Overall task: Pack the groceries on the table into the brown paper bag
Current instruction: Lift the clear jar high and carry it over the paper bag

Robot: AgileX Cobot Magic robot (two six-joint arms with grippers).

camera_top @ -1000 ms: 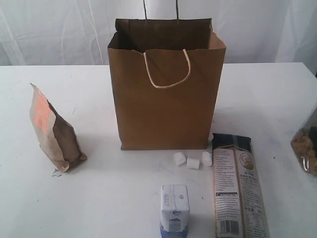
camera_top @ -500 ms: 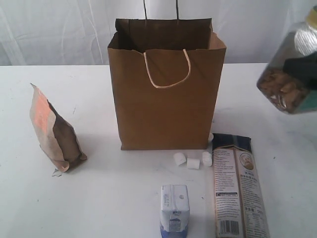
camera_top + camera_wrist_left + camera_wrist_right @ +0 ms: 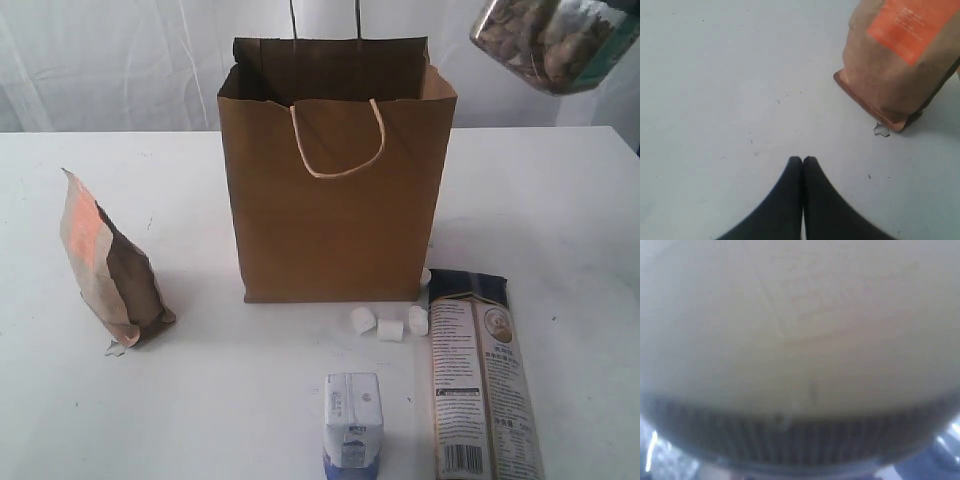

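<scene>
The brown paper bag [image 3: 335, 190] stands upright and open-topped at the middle of the table [image 3: 200, 400]. A clear jar [image 3: 555, 45] of brown food hangs tilted in the air at the upper right, higher than the bag's rim and to its right. Its gold lid [image 3: 800, 330] fills the right wrist view as a blur and hides that gripper's fingers. My left gripper [image 3: 802, 160] is shut and empty over bare table, near the brown-orange pouch [image 3: 900, 60]. That pouch [image 3: 110, 265] stands left of the bag.
In front of the bag lie small white marshmallows [image 3: 390, 325], a white-blue carton [image 3: 352, 415] and a long dark-topped packet [image 3: 482, 375]. A scrap of torn material [image 3: 882, 130] lies by the pouch's base. A white curtain hangs behind the table.
The jar has risen from the table's right edge to high above it and drifted a little toward the bag. Everything on the table has stayed put.
</scene>
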